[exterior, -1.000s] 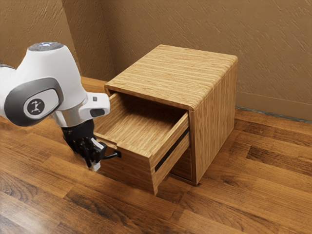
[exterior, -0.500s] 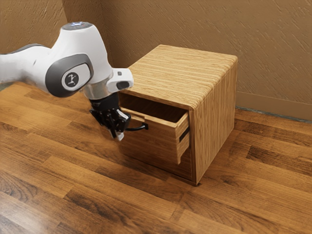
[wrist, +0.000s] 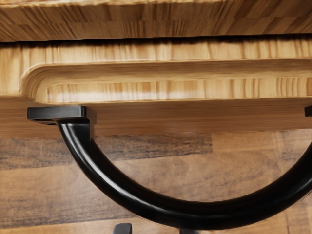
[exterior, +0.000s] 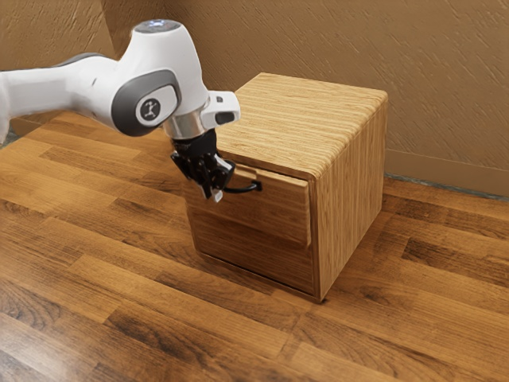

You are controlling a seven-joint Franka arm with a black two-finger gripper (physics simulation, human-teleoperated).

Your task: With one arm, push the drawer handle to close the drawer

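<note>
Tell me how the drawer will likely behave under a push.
The drawer will probably move only slightly before stopping, since it sits nearly flush with the cabinet. Looking wooden, it should feel stiff; the handle, a thick curved bar, should barely bend.

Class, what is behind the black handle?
The wooden drawer front is behind the handle, with a recess along its upper edge. The gripper hides part of that front in the exterior view; the front and cabinet cover whatever lies inside.
</note>
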